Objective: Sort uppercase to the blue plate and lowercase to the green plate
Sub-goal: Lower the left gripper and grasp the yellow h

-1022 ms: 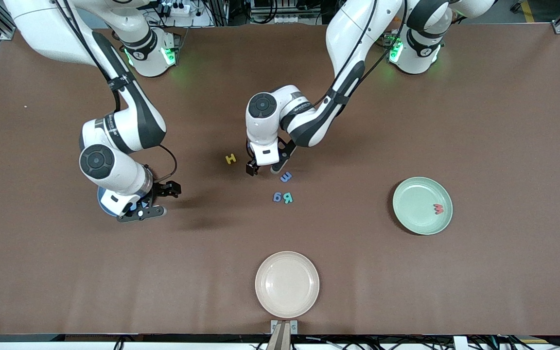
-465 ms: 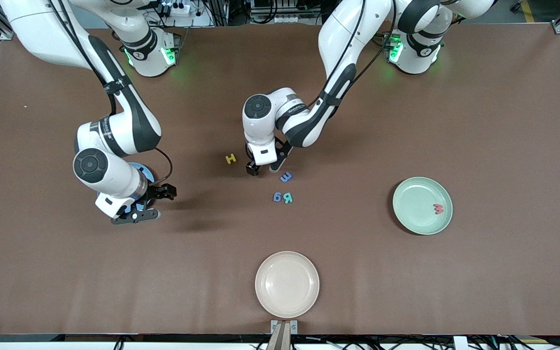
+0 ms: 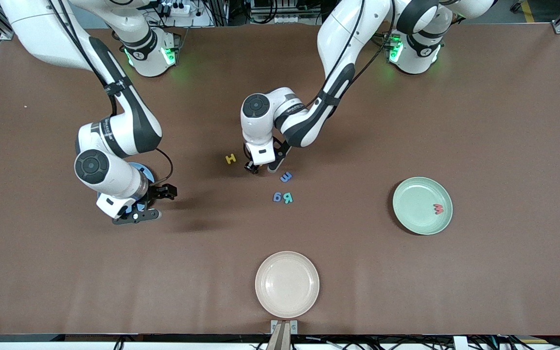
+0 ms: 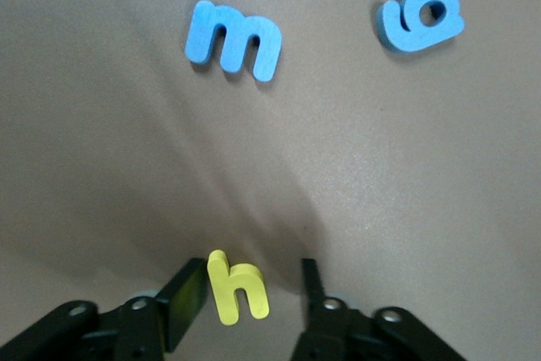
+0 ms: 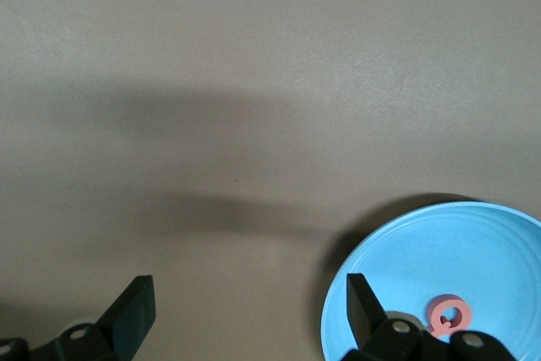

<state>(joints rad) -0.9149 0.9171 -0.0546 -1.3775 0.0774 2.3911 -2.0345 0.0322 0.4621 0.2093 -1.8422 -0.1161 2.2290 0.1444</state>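
Yellow h [image 4: 237, 290] on surface between left gripper [image 4: 249, 293] fingers, not yet pinched; off-centre closure could flick it away. Right gripper [image 5: 249, 306] spread, waiting over blue plate [image 5: 473, 251].

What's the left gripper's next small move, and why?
Probably finish closing on the yellow h. The left gripper is down at the table with one finger against the letter and the other a gap away. Once it is pinched, lift and carry it to the green plate, where the red w already lies.
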